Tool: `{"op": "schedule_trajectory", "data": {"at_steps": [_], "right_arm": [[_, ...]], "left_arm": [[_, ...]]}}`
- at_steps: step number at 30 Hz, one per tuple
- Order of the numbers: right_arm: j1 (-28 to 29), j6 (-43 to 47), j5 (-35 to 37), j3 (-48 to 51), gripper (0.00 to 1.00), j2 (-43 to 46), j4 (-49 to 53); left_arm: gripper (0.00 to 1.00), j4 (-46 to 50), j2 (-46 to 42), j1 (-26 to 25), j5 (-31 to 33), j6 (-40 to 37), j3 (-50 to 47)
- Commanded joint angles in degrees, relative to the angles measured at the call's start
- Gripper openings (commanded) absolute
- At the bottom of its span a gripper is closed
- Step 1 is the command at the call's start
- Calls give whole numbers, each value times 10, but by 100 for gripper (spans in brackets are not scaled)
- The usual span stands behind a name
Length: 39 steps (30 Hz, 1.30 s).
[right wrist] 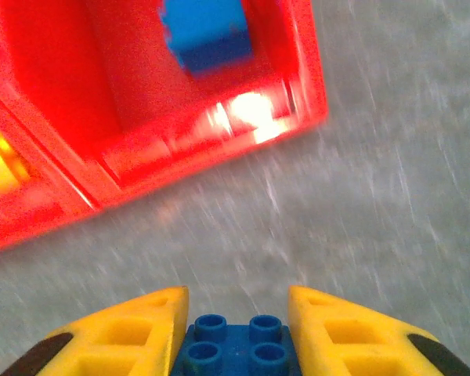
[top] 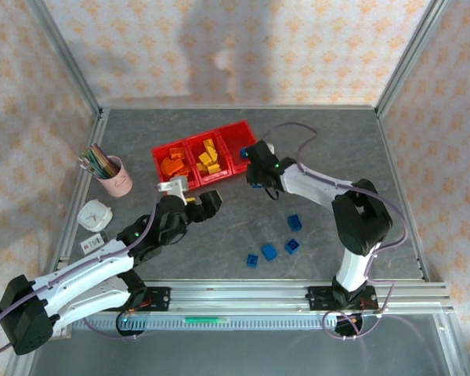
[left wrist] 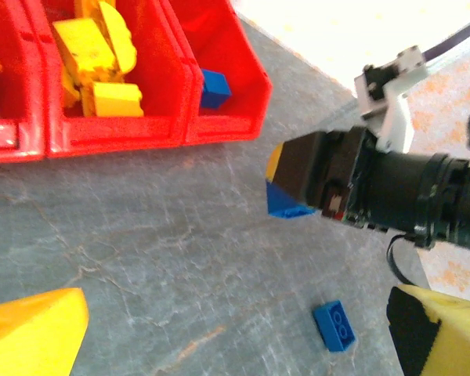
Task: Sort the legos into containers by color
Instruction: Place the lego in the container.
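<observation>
Blue brick (right wrist: 235, 350) sits pinched tight in the right claw (right wrist: 236, 309) over the counter (right wrist: 392, 196), just beside the red bins (right wrist: 219, 149), while the left claw (left wrist: 236, 305) hangs wide open, empty.

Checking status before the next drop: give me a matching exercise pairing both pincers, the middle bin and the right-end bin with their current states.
Things:
1. left pincer
2. right pincer
3. middle bin
4. right-end bin

States:
A. contains yellow bricks
B. shut on a blue brick
C. open, holding nothing
D. contains a loose blue brick

Pairs: 1-C, 2-B, 3-A, 4-D
</observation>
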<state>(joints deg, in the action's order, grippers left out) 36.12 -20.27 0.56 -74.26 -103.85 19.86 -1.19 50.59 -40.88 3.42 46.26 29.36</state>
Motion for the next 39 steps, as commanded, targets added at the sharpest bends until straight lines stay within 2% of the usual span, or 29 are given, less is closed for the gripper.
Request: {"op": "schedule_trajectory", "data": {"at_steps": [1,6,12,16,19,22,25,31,39], "right_arm": [[-10,30,8,-64,27,-45,-13],[-28,51,17,-193,28,-141,3],[-39,82,21,-318,28,-234,11],[-41,100,3,-407,39,-279,48],[-41,101,-8,-425,48,-268,60],[-41,97,-16,-394,56,-230,51],[-41,88,-9,-338,58,-177,44],[-42,55,-1,-151,64,-36,6],[-49,6,10,65,72,109,12]], "left_arm": [[99,12,0,28,-19,-27,23],[99,11,16,66,-48,-41,33],[99,10,26,84,-60,-48,41],[99,13,31,87,-62,-51,48],[99,21,33,88,-58,-51,53],[99,18,32,87,-61,-46,51],[99,17,30,87,-65,-44,50],[99,17,28,80,-77,-42,48],[99,-8,32,17,-53,-19,30]]}}
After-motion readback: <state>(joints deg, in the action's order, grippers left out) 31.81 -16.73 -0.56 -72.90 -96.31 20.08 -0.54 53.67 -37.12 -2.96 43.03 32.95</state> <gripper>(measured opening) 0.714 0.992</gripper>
